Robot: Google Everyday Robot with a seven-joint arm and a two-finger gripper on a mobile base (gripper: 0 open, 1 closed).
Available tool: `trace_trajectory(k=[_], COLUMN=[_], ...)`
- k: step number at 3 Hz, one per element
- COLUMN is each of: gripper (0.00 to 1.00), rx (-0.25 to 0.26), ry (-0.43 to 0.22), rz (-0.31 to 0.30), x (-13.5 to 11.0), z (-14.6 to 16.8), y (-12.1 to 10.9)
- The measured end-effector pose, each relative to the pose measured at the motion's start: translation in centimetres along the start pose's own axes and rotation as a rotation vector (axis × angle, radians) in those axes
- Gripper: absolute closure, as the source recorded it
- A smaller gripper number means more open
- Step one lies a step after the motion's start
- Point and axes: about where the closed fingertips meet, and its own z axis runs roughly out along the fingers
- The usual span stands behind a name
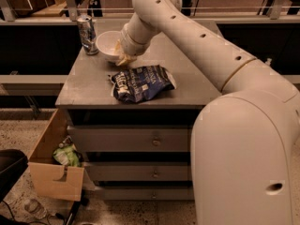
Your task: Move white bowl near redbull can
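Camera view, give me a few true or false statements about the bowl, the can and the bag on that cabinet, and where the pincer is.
1. The white bowl stands close beside the redbull can. True.
2. The pincer is at the bowl's right rim. True.
3. The redbull can lies on its side. False: it stands upright at the back left of the cabinet top.
4. The snack bag lies behind the bowl. False: it lies in front of the bowl, nearer the front edge.
5. The cardboard box stands on the cabinet top. False: it sits on the floor, left of the drawers.
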Motion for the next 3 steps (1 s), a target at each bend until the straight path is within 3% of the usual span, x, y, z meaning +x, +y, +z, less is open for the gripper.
trace_trajectory(k=[1,2,3], gripper=[0.13,0.00,0.00], rx=[-0.005,-0.007,-0.007], ry=[-0.002,-0.003,-0.003], rz=[-0.001,-0.001,-0.001], x=[-0.07,-0.13,-0.28], z=[0.33,0.45,0.00], y=[0.12,0.14,-0.15])
